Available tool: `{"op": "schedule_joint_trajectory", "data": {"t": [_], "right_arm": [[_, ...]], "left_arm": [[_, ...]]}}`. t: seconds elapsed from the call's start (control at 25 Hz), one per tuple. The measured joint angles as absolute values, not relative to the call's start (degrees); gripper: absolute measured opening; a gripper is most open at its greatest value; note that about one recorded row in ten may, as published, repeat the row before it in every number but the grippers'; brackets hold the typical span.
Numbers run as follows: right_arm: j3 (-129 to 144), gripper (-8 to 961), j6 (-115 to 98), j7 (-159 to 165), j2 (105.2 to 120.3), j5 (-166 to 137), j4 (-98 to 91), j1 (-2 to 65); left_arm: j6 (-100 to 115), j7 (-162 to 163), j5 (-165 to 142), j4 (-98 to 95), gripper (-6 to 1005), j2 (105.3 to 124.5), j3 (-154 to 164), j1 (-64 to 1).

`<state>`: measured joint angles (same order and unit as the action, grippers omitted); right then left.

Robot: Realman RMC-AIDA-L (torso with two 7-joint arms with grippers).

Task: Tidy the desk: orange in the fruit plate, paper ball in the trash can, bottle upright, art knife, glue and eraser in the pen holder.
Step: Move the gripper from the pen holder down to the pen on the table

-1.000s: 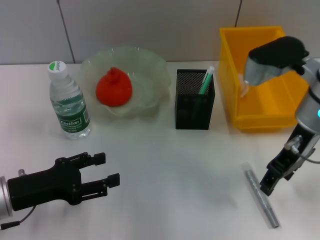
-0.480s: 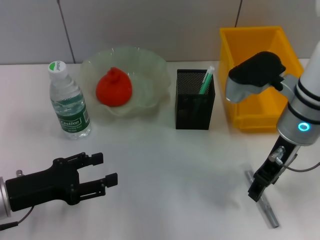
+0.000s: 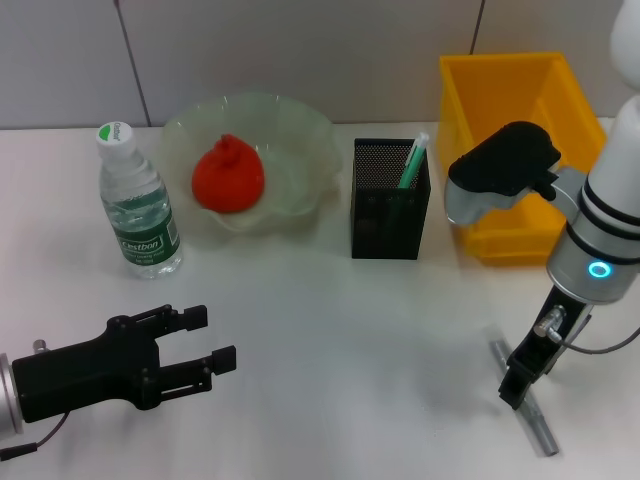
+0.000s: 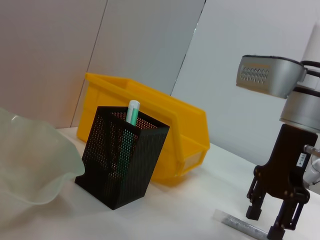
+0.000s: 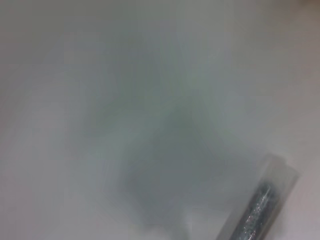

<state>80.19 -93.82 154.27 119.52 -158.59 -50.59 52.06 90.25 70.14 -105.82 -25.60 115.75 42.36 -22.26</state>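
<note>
The orange (image 3: 228,175) lies in the pale-green fruit plate (image 3: 305,125) at the back left. The bottle (image 3: 137,205) stands upright left of the plate. The black mesh pen holder (image 3: 390,205) holds a green-and-white pen (image 3: 412,160). A slim silvery stick with a clear end (image 3: 532,415) lies on the desk (image 3: 340,350) at the front right; I cannot tell if it is the art knife or the glue. My right gripper (image 3: 512,390) is open, its tips over the stick's middle. My left gripper (image 3: 212,337) is open and empty at the front left. Paper ball and eraser are out of view.
The yellow trash can (image 3: 520,150) stands at the back right, close behind my right arm. The left wrist view shows the pen holder (image 4: 122,160), the trash can (image 4: 175,130), the plate's rim (image 4: 30,160) and the right gripper (image 4: 265,223) astride the stick (image 4: 235,224).
My right gripper has moved down and settled over the stick's middle. The left arm and the other things have not moved.
</note>
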Motion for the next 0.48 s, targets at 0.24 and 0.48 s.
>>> {"op": "schedule_joint_trajectory", "data": {"t": [0.24,0.48], "right_arm": [[81.54,581,-92.95,153.77,119.53,-158.51,-49.52,52.04],[81.89,408,-92.40,153.76,119.53,-158.51,-49.30,52.07]], "left_arm": [[90.25,70.32,-105.82,-25.62,786,115.75,42.29,-22.30],[90.25,70.50,-105.82,-25.72,786,115.75,42.32,-22.32]]}}
